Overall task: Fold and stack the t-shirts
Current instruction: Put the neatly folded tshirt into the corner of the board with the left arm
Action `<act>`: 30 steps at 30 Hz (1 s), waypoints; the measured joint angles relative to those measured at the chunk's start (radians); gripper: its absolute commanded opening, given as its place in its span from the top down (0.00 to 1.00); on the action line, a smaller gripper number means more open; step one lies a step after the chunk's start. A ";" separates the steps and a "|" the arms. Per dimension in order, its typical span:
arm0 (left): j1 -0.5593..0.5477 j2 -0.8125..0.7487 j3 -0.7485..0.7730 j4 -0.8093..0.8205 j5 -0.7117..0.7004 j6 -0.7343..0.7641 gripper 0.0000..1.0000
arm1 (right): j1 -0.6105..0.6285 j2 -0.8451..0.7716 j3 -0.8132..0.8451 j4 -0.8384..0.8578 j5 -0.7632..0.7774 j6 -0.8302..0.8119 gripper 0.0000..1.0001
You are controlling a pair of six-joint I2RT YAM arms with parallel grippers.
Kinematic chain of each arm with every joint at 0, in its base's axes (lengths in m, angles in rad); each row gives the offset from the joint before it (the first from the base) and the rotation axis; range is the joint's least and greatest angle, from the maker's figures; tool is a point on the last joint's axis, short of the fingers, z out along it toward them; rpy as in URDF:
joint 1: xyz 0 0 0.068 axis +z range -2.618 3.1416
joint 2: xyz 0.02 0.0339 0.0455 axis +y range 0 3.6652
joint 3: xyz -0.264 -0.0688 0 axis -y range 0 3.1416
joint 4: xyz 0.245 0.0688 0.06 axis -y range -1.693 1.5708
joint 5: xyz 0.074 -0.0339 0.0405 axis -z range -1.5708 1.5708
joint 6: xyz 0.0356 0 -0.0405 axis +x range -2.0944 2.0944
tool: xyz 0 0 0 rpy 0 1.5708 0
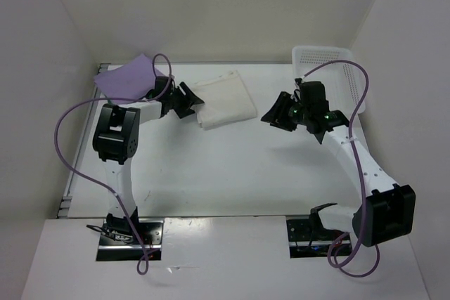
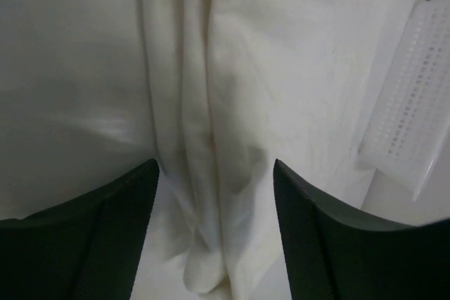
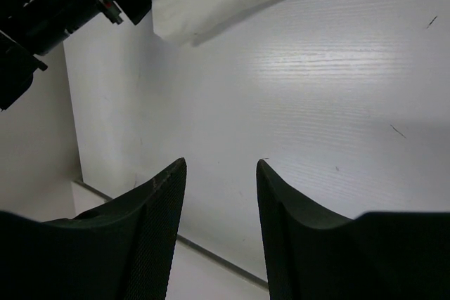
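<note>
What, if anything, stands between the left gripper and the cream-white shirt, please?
Nothing visible does. The left gripper, jaws open, sits at the left edge of the cream-white shirt, and the left wrist view shows only its cloth between the fingers.

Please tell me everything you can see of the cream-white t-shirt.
The cream-white t-shirt is soft, matte cloth, folded into a rough rectangle. It lies flat and slightly askew toward the far side of the table. Long creases run along the edge facing the left gripper, which stands open with that edge between its fingers; contact cannot be told. Nothing lies on it, and it is apart from the basket.
</note>
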 measured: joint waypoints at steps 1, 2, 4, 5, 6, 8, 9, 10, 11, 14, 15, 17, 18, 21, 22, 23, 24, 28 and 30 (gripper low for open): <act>-0.002 0.010 0.008 0.002 -0.005 0.000 0.31 | 0.000 -0.003 0.000 0.000 0.000 0.001 0.50; -0.005 0.020 0.016 0.005 -0.010 -0.003 0.35 | 0.000 -0.006 0.000 0.000 0.000 0.002 0.50; -0.016 0.043 0.039 0.012 -0.017 -0.013 0.42 | 0.000 -0.008 0.000 0.000 0.000 0.006 0.50; -0.023 0.057 0.052 0.021 -0.020 -0.020 0.52 | 0.000 -0.008 0.000 0.000 0.000 0.009 0.50; -0.032 0.072 0.064 0.030 -0.025 -0.021 0.60 | 0.000 -0.008 0.000 0.000 0.000 0.011 0.50; -0.047 0.098 0.089 0.032 -0.031 -0.033 0.72 | 0.000 -0.008 0.000 0.000 -0.001 0.013 0.50; -0.055 0.112 0.108 0.029 -0.031 -0.034 0.80 | 0.000 -0.008 0.000 0.000 -0.001 0.013 0.50; -0.063 0.126 0.134 0.021 -0.031 -0.035 0.83 | 0.000 -0.006 -0.001 0.000 -0.002 0.013 0.50; -0.070 0.138 0.167 0.003 -0.032 -0.030 0.86 | 0.000 -0.005 -0.001 0.000 -0.003 0.013 0.50; -0.087 0.167 0.323 -0.077 -0.043 -0.007 0.91 | 0.000 -0.005 -0.005 0.002 -0.006 0.013 0.50; -0.090 0.170 0.386 -0.113 -0.046 0.009 0.91 | -0.002 -0.004 -0.009 0.002 -0.006 0.013 0.50; -0.095 0.172 0.529 -0.175 -0.045 0.039 0.92 | -0.005 0.000 -0.018 0.003 -0.008 0.013 0.50; -0.092 0.172 0.596 -0.195 -0.045 0.058 0.92 | -0.006 0.003 -0.023 0.003 -0.010 0.013 0.50; -0.062 0.169 0.758 -0.215 -0.042 0.093 0.93 | -0.007 0.016 -0.033 0.003 -0.016 0.013 0.50; -0.039 0.159 0.787 -0.215 -0.042 0.106 0.93 | -0.007 0.020 -0.035 0.004 -0.018 0.013 0.50; -0.013 0.146 0.798 -0.215 -0.042 0.114 0.93 | -0.007 0.023 -0.037 0.005 -0.020 0.012 0.50; 0.021 0.129 0.798 -0.216 -0.039 0.119 0.93 | -0.007 0.026 -0.038 0.004 -0.022 0.012 0.50; 0.205 0.057 0.724 -0.204 -0.025 0.139 0.86 | -0.007 0.034 -0.038 0.006 -0.035 0.007 0.50; 0.307 0.006 0.605 -0.182 -0.027 0.141 0.48 | -0.007 0.039 -0.038 0.007 -0.043 0.002 0.50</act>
